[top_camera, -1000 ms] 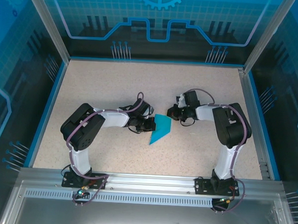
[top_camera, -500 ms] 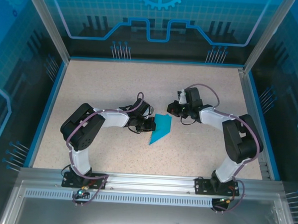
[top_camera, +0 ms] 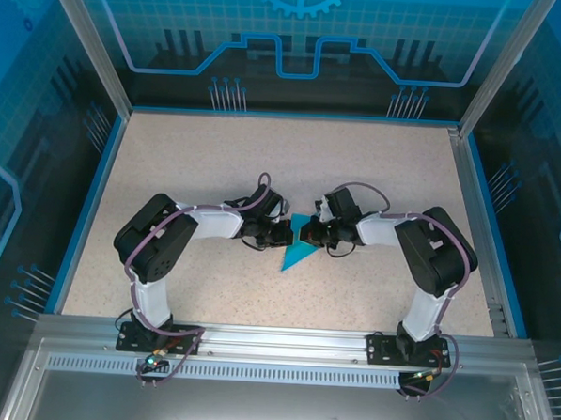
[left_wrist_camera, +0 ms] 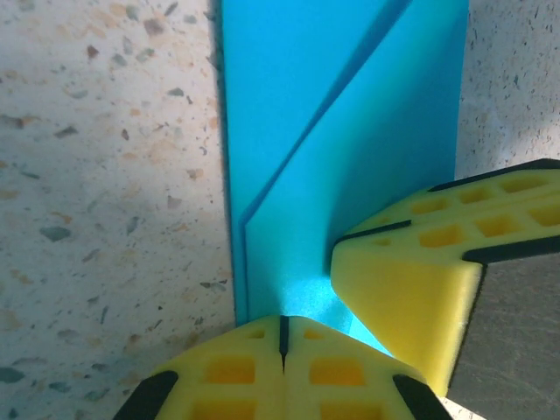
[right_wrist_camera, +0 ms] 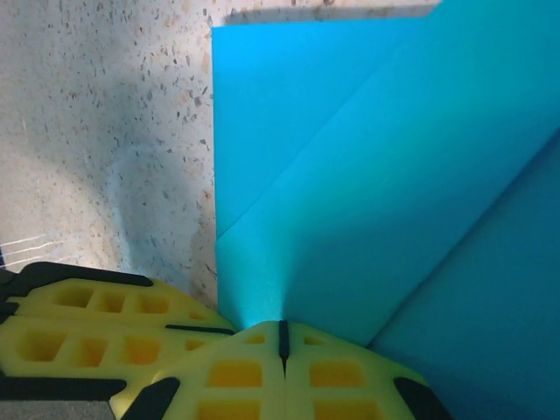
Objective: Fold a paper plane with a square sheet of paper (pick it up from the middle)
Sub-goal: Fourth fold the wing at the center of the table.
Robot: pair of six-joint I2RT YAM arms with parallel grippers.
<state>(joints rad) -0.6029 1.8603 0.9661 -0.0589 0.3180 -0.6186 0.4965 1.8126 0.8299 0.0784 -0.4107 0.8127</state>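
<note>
The square sheet of paper [top_camera: 294, 253] lies on the speckled table as a folded cyan-blue shape with overlapping flaps and a point toward the near left. My left gripper [top_camera: 285, 234] is shut, its yellow tips resting on the paper's left edge [left_wrist_camera: 282, 320]. My right gripper [top_camera: 307, 233] is shut too, tips down on the paper [right_wrist_camera: 282, 325] right beside the left one. Diagonal fold edges run across the paper [left_wrist_camera: 350, 131] in the left wrist view and across the paper [right_wrist_camera: 376, 175] in the right wrist view. The right fingers [left_wrist_camera: 411, 289] and the left fingers [right_wrist_camera: 96, 324] each show in the other wrist view.
Speckled table surface [top_camera: 198, 168] stretches all round the paper. Blue rails [top_camera: 93, 200] and aluminium frame posts [top_camera: 478, 211] border the table at left, right and back. Both arms reach inward and meet at the centre.
The right arm has swung left and moved its shut gripper onto the paper beside the left gripper. The left arm and the paper have stayed in place.
</note>
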